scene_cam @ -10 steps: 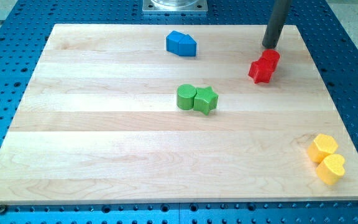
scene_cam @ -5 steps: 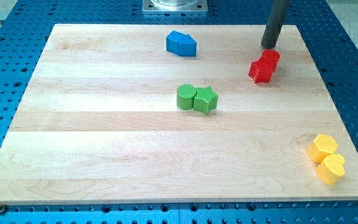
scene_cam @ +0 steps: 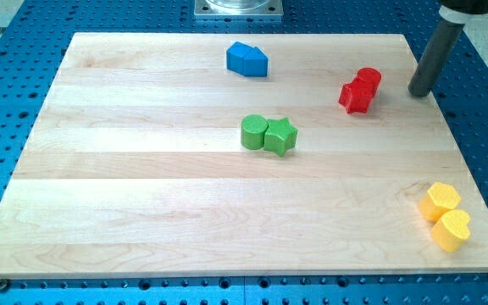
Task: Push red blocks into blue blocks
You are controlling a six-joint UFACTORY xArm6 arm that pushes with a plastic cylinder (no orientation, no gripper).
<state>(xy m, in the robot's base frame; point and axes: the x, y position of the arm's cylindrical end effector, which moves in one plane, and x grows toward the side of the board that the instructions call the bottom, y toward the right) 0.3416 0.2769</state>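
Two red blocks touch each other at the view's upper right: a red cylinder (scene_cam: 368,80) and a red star-like block (scene_cam: 354,97) just below-left of it. Two blue blocks (scene_cam: 247,59) sit joined near the view's top centre. My tip (scene_cam: 419,92) rests on the board to the right of the red blocks, apart from them by a clear gap. The blue blocks lie far to the left of the red ones.
A green cylinder (scene_cam: 253,132) and a green star (scene_cam: 280,135) touch in the board's middle. Two yellow blocks (scene_cam: 440,202) (scene_cam: 451,230) sit at the lower right corner. The wooden board (scene_cam: 142,212) lies on a blue perforated table; its right edge is close to my tip.
My tip has moved from just above the red blocks to their right and slightly down the view. No block has moved.
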